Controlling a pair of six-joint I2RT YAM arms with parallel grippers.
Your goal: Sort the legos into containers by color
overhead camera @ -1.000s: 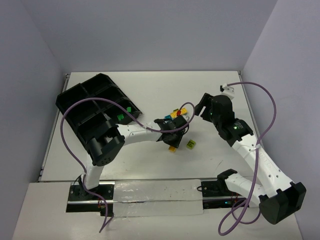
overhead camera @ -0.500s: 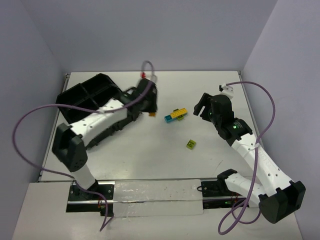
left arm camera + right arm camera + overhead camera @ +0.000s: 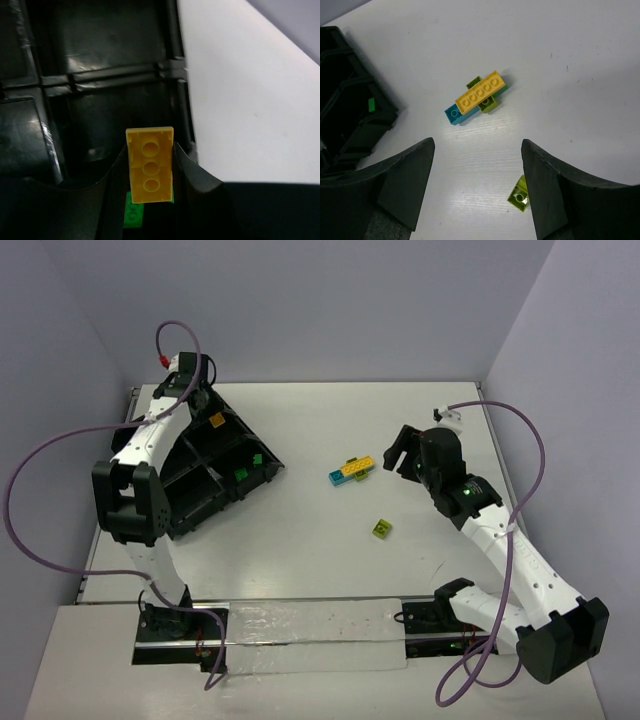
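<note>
One yellow brick in left end effector per wrist cam.

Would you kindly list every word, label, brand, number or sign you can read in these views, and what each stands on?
None: no word, label, number or sign shows on the yellow brick, the black tray, the stacked bricks or the table.

A small yellow studded plastic brick hangs in the left end effector above the black compartmented plastic tray holding two dark green bricks; a yellow-cyan-lime stack and lone lime brick lie outside.
</note>
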